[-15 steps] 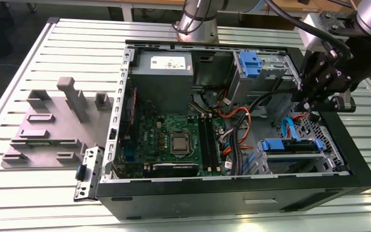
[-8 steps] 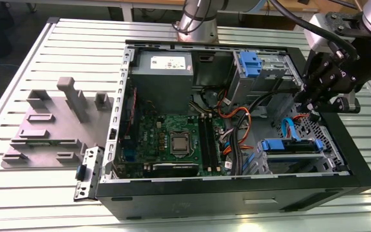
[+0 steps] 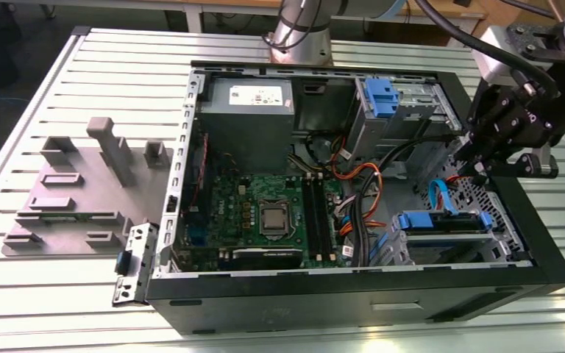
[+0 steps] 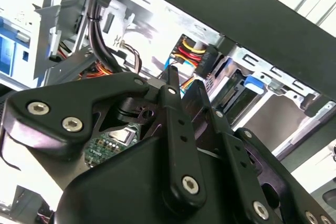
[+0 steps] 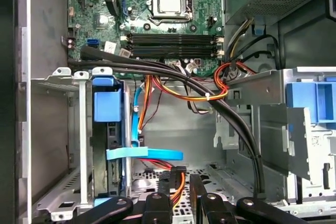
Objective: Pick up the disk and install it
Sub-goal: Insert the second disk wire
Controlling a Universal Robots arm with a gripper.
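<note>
We see the gripper (image 3: 474, 170) hanging over the open computer case (image 3: 361, 294), on the exterior view's right, above the case's perforated side wall. In both wrist views its two black fingers (image 5: 157, 203) sit a little apart, with a narrow gap and nothing held between them; through the gap in the second wrist view (image 4: 184, 80) we make out coloured wires.

The disk (image 3: 440, 220) is not in the gripper. It sits in the metal cage (image 3: 400, 254) at the case's near corner on the exterior view's right, its blue bracket facing up. In the first wrist view the disk (image 5: 107, 106) stands edge-on between the cage's grey rails, blue handle toward the motherboard (image 5: 157, 19). We can't tell if it is fully seated.

A flat blue cable (image 5: 144, 154) lies just beside the disk, apart from the gripper. A black cable bundle (image 5: 157, 69) runs across the case above orange wires (image 5: 173, 90). A grey box (image 3: 246, 110) sits at the far end, with a second cage carrying a blue tab (image 3: 381, 95) beside it. The case rests on a slatted table (image 3: 96, 59); a grey fixture block (image 3: 76, 191) lies on the exterior view's left, well apart from the gripper.
</note>
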